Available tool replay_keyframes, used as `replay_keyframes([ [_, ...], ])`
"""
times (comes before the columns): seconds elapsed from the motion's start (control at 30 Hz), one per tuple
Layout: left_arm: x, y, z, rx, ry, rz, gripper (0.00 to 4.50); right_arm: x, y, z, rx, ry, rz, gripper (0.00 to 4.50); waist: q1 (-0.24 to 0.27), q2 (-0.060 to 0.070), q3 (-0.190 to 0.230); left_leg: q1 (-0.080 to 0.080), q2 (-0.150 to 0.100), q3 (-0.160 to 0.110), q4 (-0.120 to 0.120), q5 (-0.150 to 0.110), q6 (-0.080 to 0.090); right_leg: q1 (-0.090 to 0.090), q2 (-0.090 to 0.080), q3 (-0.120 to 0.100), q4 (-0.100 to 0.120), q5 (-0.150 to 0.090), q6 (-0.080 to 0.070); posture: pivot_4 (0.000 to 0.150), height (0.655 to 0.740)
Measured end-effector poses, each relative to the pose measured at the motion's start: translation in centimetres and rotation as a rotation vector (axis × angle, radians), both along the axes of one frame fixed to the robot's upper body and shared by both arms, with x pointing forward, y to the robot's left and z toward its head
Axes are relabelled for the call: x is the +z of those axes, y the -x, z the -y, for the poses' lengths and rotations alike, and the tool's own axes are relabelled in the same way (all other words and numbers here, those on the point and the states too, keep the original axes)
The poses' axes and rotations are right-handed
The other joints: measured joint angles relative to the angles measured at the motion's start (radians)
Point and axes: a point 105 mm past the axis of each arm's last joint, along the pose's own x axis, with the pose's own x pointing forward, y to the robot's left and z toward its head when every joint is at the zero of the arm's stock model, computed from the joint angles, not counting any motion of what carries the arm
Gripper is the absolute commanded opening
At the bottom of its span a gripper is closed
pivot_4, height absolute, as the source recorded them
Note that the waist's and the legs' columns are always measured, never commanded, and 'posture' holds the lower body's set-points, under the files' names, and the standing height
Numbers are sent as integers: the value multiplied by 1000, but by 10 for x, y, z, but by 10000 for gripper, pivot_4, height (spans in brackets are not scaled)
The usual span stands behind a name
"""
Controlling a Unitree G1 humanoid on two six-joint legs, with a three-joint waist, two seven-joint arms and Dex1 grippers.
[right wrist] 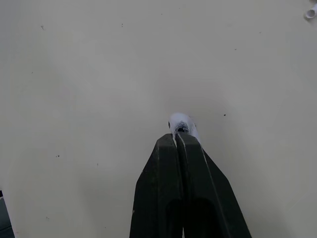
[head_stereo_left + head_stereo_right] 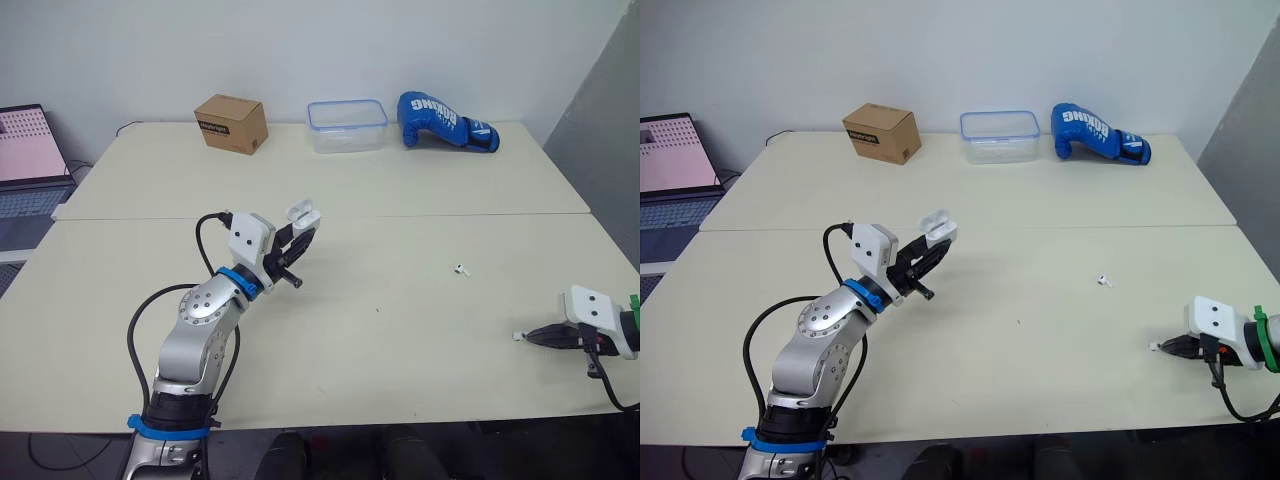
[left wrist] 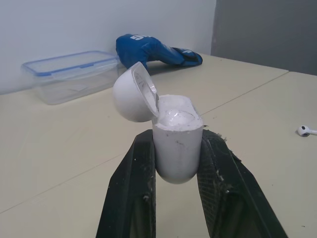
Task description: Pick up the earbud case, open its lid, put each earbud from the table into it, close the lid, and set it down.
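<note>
My left gripper (image 2: 298,232) is shut on the white earbud case (image 3: 177,136), held above the table's middle left with its lid (image 3: 133,94) flipped open. My right gripper (image 2: 522,336) is low over the table near the front right edge, shut on a white earbud (image 1: 181,121) that pokes out past the fingertips. A second white earbud (image 2: 460,268) lies loose on the table between the two grippers, nearer the right one; it also shows as an earbud (image 3: 305,130) in the left wrist view.
Along the far side stand a brown cardboard box (image 2: 231,123), a clear lidded plastic container (image 2: 347,125) and a blue boxing glove (image 2: 445,120). A laptop (image 2: 30,150) sits off the table's left edge. A seam (image 2: 400,215) joins two tables.
</note>
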Motion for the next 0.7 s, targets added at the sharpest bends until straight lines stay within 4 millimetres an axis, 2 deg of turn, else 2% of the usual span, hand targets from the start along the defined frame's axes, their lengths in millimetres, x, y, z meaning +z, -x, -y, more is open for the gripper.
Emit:
replay_keyframes([
  [0.17, 0, 0, 0, 2, 0, 1, 7364, -5, 0, -1, -6, -15, -10, 413, 0, 0, 0, 0, 0, 0, 0, 0, 0, 0, 0, 0, 0, 0, 0, 1500, 7400],
  [0.5, 0, -1, -1, 9, 0, 1, 7364, -3, -17, -1, -47, -31, 62, 413, 0, 0, 0, 0, 0, 0, 0, 0, 0, 0, 0, 0, 0, 0, 0, 1500, 7400],
  [0.7, 0, -1, -2, 10, -4, 1, 7364, 0, -16, -3, -41, -63, 41, 413, 0, 0, 0, 0, 0, 0, 0, 0, 0, 0, 0, 0, 0, 0, 0, 1500, 7400],
])
